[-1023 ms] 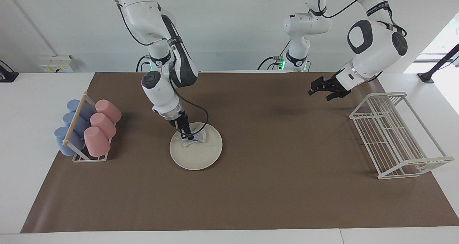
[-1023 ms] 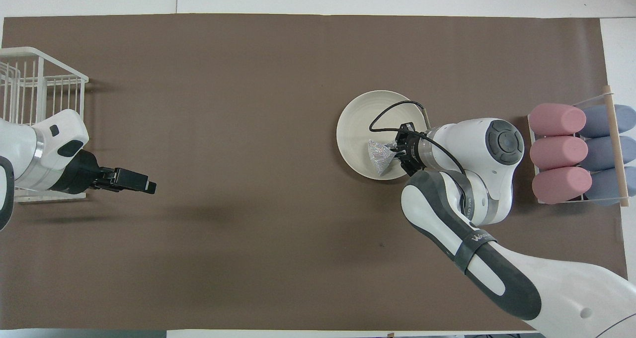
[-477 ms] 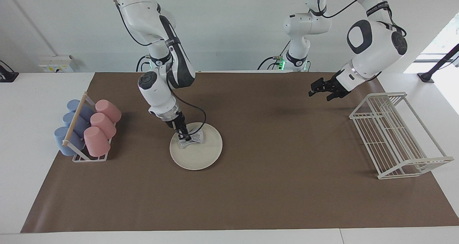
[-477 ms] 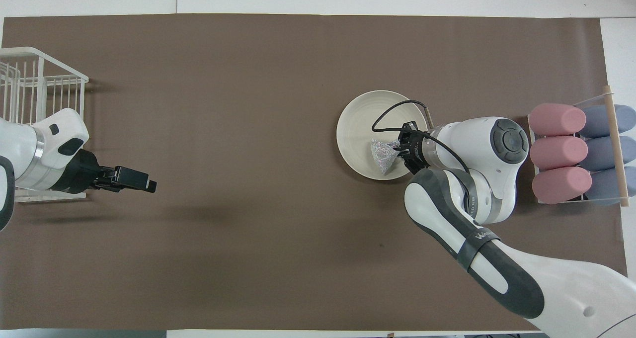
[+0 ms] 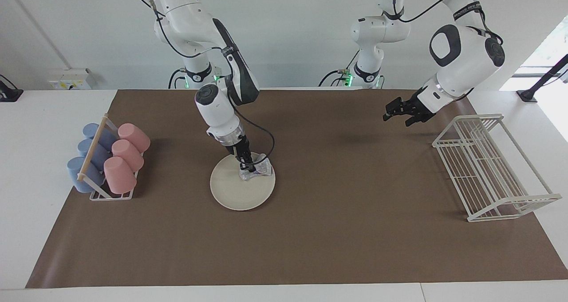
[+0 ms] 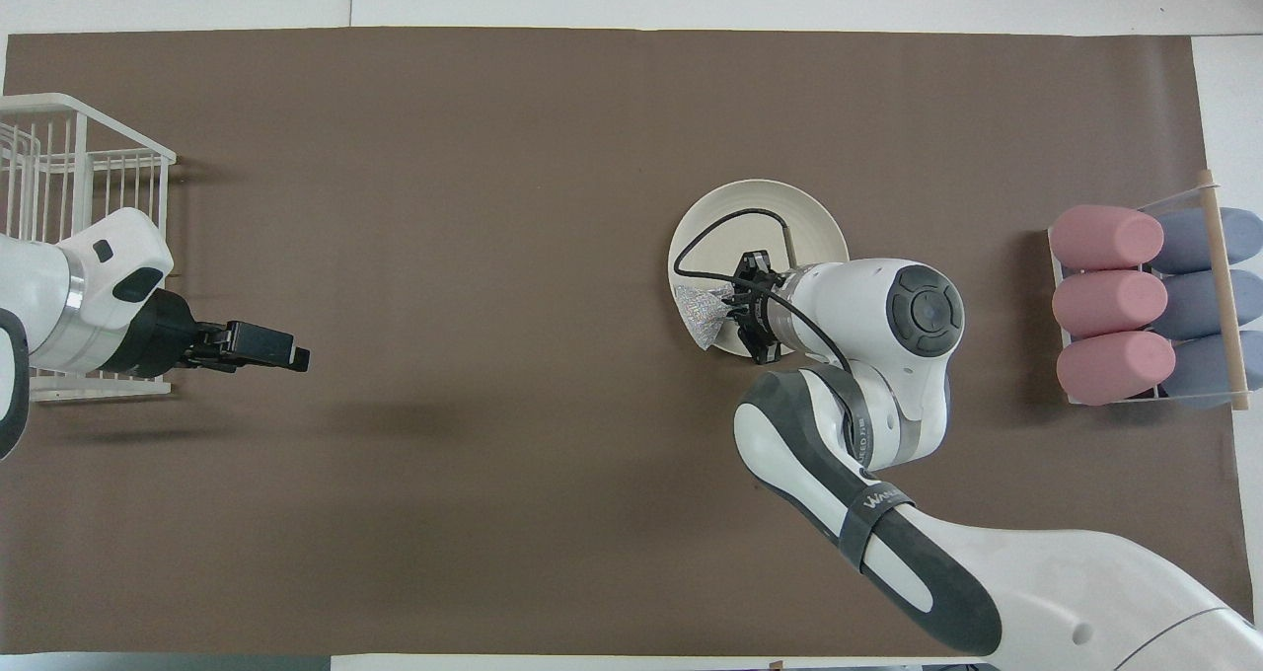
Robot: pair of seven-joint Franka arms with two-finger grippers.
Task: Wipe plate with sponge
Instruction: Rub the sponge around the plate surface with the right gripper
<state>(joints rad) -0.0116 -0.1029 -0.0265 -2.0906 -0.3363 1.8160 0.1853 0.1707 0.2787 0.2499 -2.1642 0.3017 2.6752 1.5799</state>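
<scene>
Cups lie in their holder at the left of the facing view, untouched. Toward the middle, the right gripper stays clamped on the sponge and presses it on the plate. A second ago the sponge sat at the plate's upper middle; now it has slid to the upper right rim, its corner overhanging the edge. The stroke, I judge, has run out to the edge, so wiping is under way, with the lower part of the plate probably still to cover. At upper right, the left gripper waits as before, fingers apart and empty, over the brown mat near the wire rack.
</scene>
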